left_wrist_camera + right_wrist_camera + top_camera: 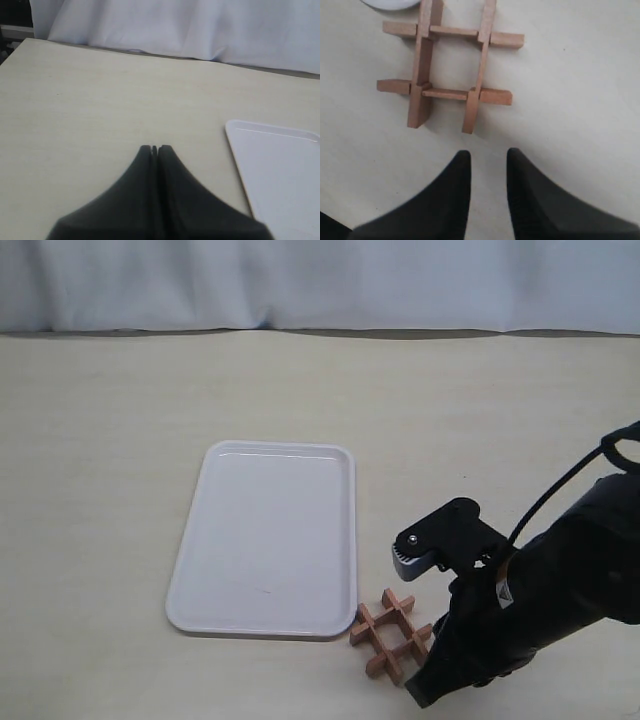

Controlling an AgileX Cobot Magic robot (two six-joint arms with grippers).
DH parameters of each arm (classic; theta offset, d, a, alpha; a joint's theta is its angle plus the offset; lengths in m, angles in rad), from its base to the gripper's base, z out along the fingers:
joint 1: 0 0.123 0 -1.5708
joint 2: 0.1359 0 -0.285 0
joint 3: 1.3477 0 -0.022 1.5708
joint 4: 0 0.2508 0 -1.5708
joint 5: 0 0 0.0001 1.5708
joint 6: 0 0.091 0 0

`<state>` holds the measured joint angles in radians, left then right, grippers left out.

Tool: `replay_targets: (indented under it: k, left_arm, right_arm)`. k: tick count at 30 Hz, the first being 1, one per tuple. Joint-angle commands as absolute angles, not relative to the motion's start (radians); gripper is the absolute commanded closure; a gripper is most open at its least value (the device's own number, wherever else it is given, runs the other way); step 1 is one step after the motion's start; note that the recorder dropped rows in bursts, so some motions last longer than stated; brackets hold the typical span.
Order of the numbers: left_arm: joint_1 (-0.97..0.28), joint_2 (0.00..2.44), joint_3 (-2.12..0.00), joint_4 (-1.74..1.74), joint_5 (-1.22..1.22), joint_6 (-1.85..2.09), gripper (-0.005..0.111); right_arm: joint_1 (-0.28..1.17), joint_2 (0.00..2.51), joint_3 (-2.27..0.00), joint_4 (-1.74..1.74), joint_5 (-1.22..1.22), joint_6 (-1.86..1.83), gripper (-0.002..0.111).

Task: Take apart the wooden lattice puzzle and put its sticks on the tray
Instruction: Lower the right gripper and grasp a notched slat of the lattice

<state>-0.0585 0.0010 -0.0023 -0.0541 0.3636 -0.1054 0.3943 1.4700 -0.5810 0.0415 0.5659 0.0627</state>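
The wooden lattice puzzle [392, 635] lies assembled on the table, just off the near right corner of the white tray [265, 540]; its four sticks are interlocked. In the right wrist view the puzzle [449, 93] lies flat a short way ahead of my right gripper [487, 155], which is open with only bare table between its fingers. A corner of the tray [390, 4] shows beyond the puzzle. My left gripper [155, 148] is shut on nothing, over bare table beside the tray [280, 165]. It is out of the exterior view.
The black right arm [540, 600] reaches in from the lower right, its cable looping above it. A pale cloth backdrop [320, 280] hangs along the table's far edge. Nothing lies on the tray.
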Motion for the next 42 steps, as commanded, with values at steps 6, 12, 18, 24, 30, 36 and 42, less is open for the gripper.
replay_targets:
  k: [6, 12, 18, 24, 30, 36, 42]
  left_arm:
    - [-0.058, 0.0, 0.0, -0.062, 0.354, -0.107, 0.107]
    - [-0.058, 0.0, 0.0, -0.062, 0.354, -0.107, 0.107]
    - [-0.058, 0.0, 0.0, -0.062, 0.354, -0.107, 0.107]
    - [-0.058, 0.0, 0.0, -0.06, 0.354, -0.107, 0.107]
    - [-0.058, 0.0, 0.0, -0.06, 0.354, -0.107, 0.107]
    - [-0.058, 0.0, 0.0, -0.06, 0.354, -0.107, 0.107]
    - [-0.058, 0.0, 0.0, -0.06, 0.354, -0.107, 0.107]
  right_arm:
    - [0.398, 1.467, -0.581, 0.104, 0.63, 0.042, 0.068]
    - [0.398, 1.498, -0.569, 0.127, 0.581, 0.037, 0.068]
    - [0.398, 1.536, -0.555, 0.127, 0.523, 0.037, 0.068]
    - [0.398, 1.54, -0.555, 0.146, 0.484, 0.037, 0.068]
    - [0.398, 1.54, -0.555, 0.179, 0.447, 0.037, 0.068]
    - [0.398, 1.54, -0.551, 0.179, 0.44, 0.037, 0.068]
    - [0.398, 1.542, -0.544, 0.179, 0.406, 0.037, 0.069]
